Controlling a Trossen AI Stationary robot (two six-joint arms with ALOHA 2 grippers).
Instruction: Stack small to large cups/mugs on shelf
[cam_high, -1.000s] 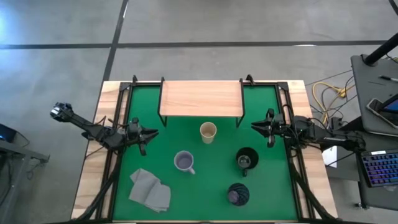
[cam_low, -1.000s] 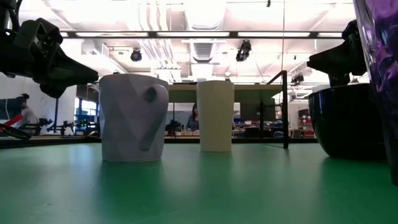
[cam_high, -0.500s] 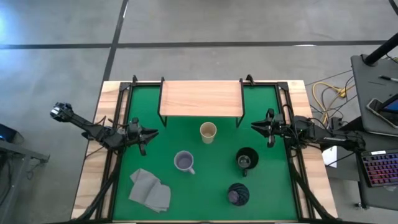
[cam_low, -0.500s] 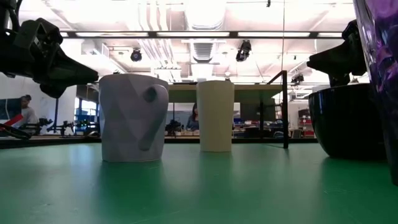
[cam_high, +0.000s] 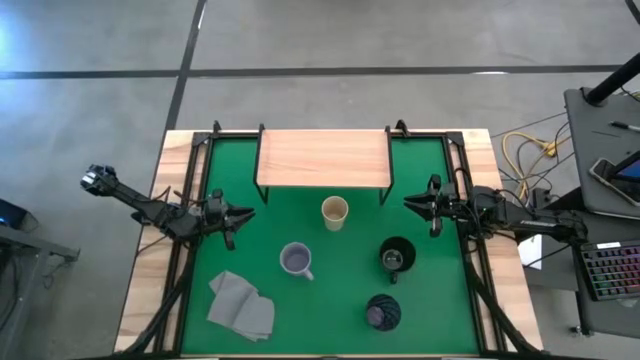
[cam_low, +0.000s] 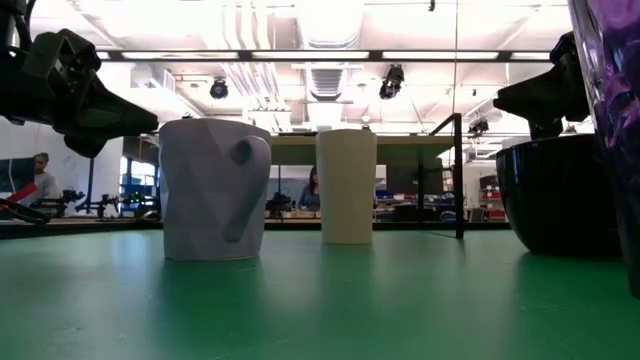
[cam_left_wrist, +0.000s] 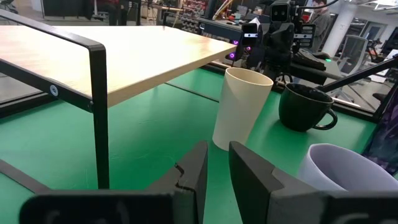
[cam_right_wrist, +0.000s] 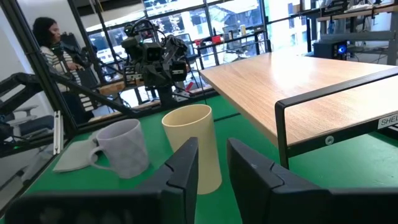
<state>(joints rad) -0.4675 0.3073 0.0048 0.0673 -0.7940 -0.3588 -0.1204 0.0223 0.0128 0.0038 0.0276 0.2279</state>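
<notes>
The light-wood shelf (cam_high: 323, 158) stands on black legs at the far side of the green mat (cam_high: 300, 320). The cream cup (cam_high: 335, 212), lavender-grey mug (cam_high: 296, 260), black mug (cam_high: 397, 255) and dark purple tumbler (cam_high: 382, 313) stand upright on the mat. My left gripper (cam_high: 247, 213) hovers slightly open and empty at the mat's left side, pointing right toward the cream cup (cam_left_wrist: 242, 109). My right gripper (cam_high: 408, 202) hovers slightly open and empty at the mat's right side, pointing left toward the same cup (cam_right_wrist: 191, 146).
A folded grey cloth (cam_high: 242, 305) lies at the near left of the mat. Black frame rails (cam_high: 190, 200) run along the mat's left and right sides. Cables and a keyboard (cam_high: 612, 270) lie beyond the table's right edge. A person (cam_right_wrist: 46, 37) is in the room behind.
</notes>
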